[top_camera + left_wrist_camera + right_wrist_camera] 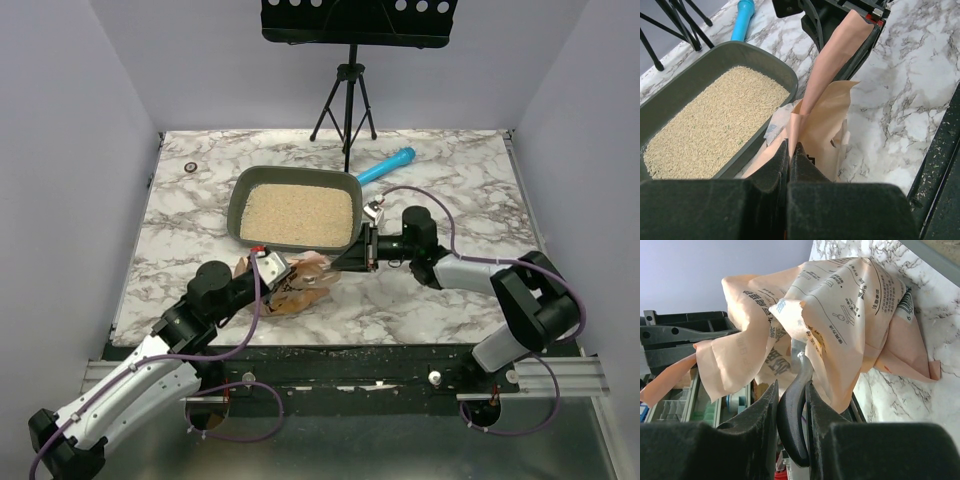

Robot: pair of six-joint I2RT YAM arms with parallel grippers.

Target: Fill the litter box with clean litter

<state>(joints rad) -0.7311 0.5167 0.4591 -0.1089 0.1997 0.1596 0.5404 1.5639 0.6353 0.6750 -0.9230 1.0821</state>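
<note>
Litter box [237,205] sits mid-table w/ clean litter [298,214] spread across its floor. Left gripper [790,150] is pinched tight on an orange-pink bag [825,120], just beside the box's near rim. Right gripper [791,385] is clamped on a dark curved tool handle; the bag drapes over it. Bag looks limp, likely near empty. To finish well: bag mouth over the tray, raise the closed end slowly, and steady the box so no grains land on the table [450,300].
</note>
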